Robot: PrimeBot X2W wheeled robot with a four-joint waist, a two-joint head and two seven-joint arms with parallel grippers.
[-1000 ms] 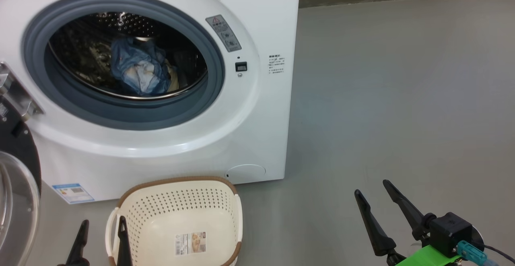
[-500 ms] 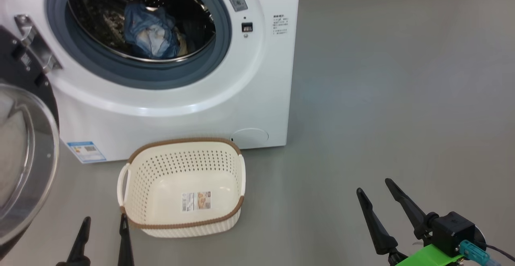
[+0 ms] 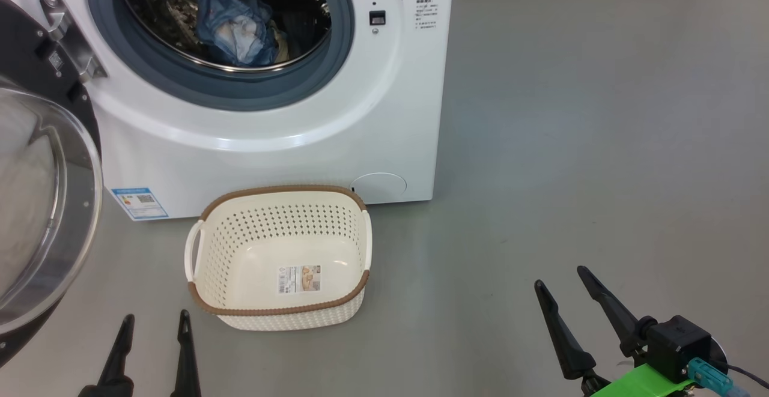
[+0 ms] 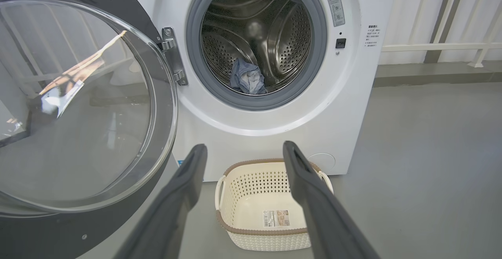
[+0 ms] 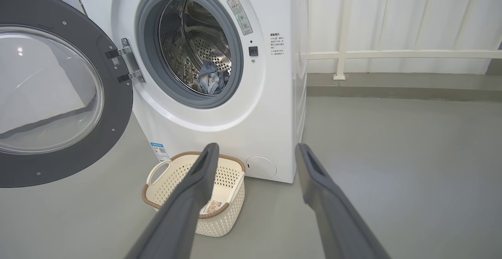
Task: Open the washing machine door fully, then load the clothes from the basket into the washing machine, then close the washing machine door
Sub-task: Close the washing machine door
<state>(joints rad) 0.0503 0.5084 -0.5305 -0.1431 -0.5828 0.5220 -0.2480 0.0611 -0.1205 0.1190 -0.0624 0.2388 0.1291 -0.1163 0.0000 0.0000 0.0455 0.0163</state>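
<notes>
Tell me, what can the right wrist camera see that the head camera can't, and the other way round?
Right wrist view's extra: a white railing against a white wall. Head view's extra: the left end effector, open, and a green bracket on the right arm. Shared: the washing machine, its open door, blue clothes in the drum, and the cream basket on the floor.

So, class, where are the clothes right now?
The clothes lie upper left in the head view, inside the washing machine, beyond the basket on the floor.
</notes>
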